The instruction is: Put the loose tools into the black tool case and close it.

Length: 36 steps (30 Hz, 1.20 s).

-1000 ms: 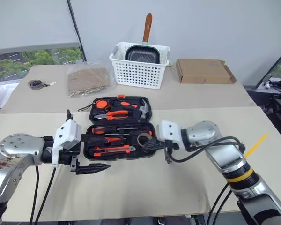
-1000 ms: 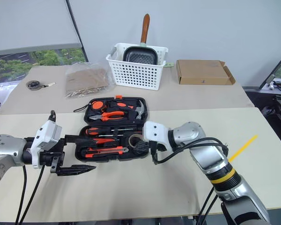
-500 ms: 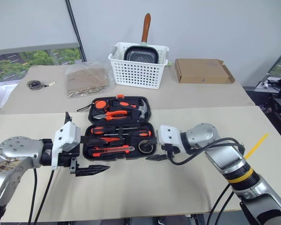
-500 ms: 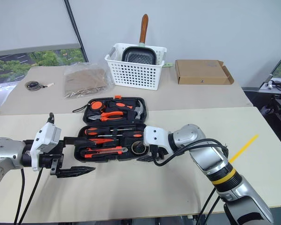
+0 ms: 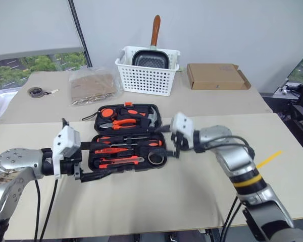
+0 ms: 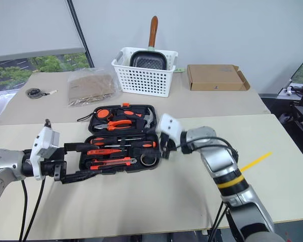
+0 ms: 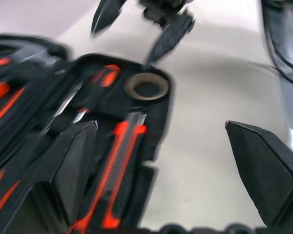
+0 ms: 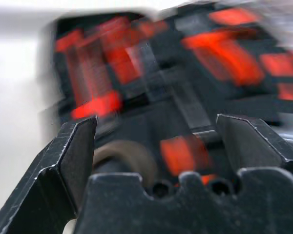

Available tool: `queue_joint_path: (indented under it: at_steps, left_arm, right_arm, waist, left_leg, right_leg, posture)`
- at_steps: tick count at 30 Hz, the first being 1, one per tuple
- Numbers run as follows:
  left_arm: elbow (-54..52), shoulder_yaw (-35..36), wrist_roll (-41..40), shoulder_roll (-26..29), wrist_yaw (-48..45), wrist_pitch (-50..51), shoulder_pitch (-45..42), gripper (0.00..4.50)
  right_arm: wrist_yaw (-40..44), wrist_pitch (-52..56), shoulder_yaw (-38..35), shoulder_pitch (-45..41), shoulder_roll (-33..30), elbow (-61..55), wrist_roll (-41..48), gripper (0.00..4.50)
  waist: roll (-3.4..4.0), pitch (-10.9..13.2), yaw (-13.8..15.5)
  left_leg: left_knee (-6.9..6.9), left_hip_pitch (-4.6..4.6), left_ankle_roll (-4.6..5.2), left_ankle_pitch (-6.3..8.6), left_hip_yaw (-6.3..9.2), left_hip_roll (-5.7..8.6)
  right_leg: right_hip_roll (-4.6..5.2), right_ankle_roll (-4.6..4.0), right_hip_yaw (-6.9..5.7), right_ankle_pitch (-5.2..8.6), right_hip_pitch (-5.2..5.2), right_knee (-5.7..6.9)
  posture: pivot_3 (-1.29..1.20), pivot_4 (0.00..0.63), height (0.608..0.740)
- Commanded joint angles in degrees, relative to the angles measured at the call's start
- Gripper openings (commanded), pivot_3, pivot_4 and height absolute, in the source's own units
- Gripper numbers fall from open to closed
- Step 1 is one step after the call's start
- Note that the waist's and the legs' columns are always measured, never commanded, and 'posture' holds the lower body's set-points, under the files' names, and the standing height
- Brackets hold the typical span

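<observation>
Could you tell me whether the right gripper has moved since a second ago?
Yes. The right gripper has gone from the tape roll corner of the black tool case up its right edge, toward the white basket, jaws open.

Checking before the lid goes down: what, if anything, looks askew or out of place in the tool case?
Nothing stands out. The black tool case lies open and flat on the table, with the screwdrivers, utility knife and tape roll apparently in its near half.

The right pincer point(image 5: 170, 144) now stands spread, no longer clamped on the tape roll point(image 5: 155, 158), which sits in the tool case point(image 5: 127, 144) just below it. The left pincer point(image 5: 93, 162) is now closer against the case's near edge.
</observation>
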<state>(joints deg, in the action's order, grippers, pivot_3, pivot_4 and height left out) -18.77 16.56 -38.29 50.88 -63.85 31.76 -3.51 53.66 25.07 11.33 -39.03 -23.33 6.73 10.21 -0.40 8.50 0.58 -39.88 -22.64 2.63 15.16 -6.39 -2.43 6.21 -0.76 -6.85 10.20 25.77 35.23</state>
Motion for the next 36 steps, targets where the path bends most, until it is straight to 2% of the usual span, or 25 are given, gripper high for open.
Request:
queue_joint_path:
  at_steps: [1, 6, 11, 16, 19, 23, 24, 30, 36]
  left_arm:
    - [9.3, 2.6, 2.6, -3.7, 6.4, -3.9, -4.8, 4.50]
    - [21.0, 1.3, 5.4, -6.0, 13.7, -0.7, -12.9, 4.50]
    - [34.1, -0.8, 8.0, -8.3, 19.5, 3.6, -23.1, 4.50]
    - [46.3, -0.9, 10.2, -10.0, 22.7, 5.2, -30.8, 4.50]
    - [50.9, -0.3, 10.0, -10.9, 22.4, 4.9, -33.6, 4.50]
    - [56.7, 0.7, 10.0, -11.9, 22.8, 4.0, -36.5, 4.50]
    - [58.0, 1.0, 9.9, -12.0, 22.8, 3.8, -37.0, 4.50]
    - [61.9, 3.7, 8.2, -14.4, 23.0, 4.6, -38.3, 4.50]
    - [65.5, 4.5, 9.0, -16.1, 23.5, 3.2, -38.1, 4.50]
  right_arm:
    - [-9.0, -0.8, -6.2, -5.8, 4.5, 13.1, 0.9, 4.48]
    - [-20.7, 6.0, -16.4, -16.7, 10.5, 33.4, 5.4, 4.48]
    - [-21.9, 7.7, -22.4, -24.0, 13.7, 47.1, 9.0, 4.48]
    - [-21.9, 5.8, -24.5, -27.3, 15.6, 53.9, 9.1, 4.48]
    - [-22.3, 4.2, -24.8, -28.2, 16.2, 56.1, 8.4, 3.77]
    - [-23.1, 1.9, -24.9, -28.8, 16.5, 57.5, 8.0, 2.42]
    - [-22.8, 1.8, -24.7, -29.0, 16.5, 57.7, 7.8, 1.91]
    - [-22.4, 1.3, -24.8, -29.2, 16.2, 58.1, 7.7, 0.03]
    - [-21.8, 1.2, -24.7, -29.1, 15.5, 58.0, 7.1, 0.03]
  waist:
    - [-0.03, 0.0, 0.1]
    - [-0.09, 0.0, -0.6]
    - [-0.14, 0.0, -1.2]
    - [-0.21, -0.1, -1.8]
    - [-0.22, -0.1, -2.0]
    - [-0.22, -0.1, -2.1]
    - [-0.22, -0.1, -2.3]
    - [-0.24, -0.1, -3.0]
    - [-0.25, -0.1, -3.0]
  left_leg:
    - [0.03, -0.01, -0.02, -0.02, 0.03, -0.03]
    - [0.03, -0.05, -0.19, -0.17, -0.02, -0.11]
    - [0.09, -0.13, -0.42, -0.32, -0.05, -0.12]
    - [0.08, -0.19, -0.46, -0.34, -0.11, -0.02]
    - [0.09, -0.28, -0.46, -0.34, -0.12, 0.00]
    - [0.09, -0.31, -0.48, -0.34, -0.12, 0.00]
    - [0.09, -0.30, -0.49, -0.35, -0.13, -0.01]
    - [0.09, -0.23, -0.56, -0.39, -0.11, -0.03]
    - [0.09, -0.20, -0.61, -0.42, -0.10, -0.05]
  right_leg:
    - [-0.03, 0.00, -0.06, 0.00, 0.00, -0.03]
    - [-0.18, -0.30, -0.02, -0.19, 0.08, 0.07]
    - [-0.20, -0.60, -0.02, -0.37, 0.11, 0.09]
    - [-0.11, -0.66, 0.02, -0.43, 0.14, 0.37]
    - [-0.07, -0.64, 0.05, -0.42, 0.24, 0.37]
    - [-0.05, -0.62, 0.03, -0.41, 0.28, 0.39]
    - [-0.05, -0.62, 0.03, -0.41, 0.28, 0.40]
    - [-0.03, -0.57, 0.04, -0.38, 0.28, 0.54]
    - [-0.03, -0.60, 0.03, -0.40, 0.28, 0.63]
  posture:
    - [0.00, 0.150, 0.700]
    - [0.00, 0.150, 0.700]
    - [0.00, 0.150, 0.700]
    - [0.00, 0.150, 0.700]
    - [0.00, 0.150, 0.700]
    - [0.00, 0.150, 0.700]
    - [0.00, 0.150, 0.700]
    - [0.00, 0.150, 0.700]
    - [0.00, 0.150, 0.700]
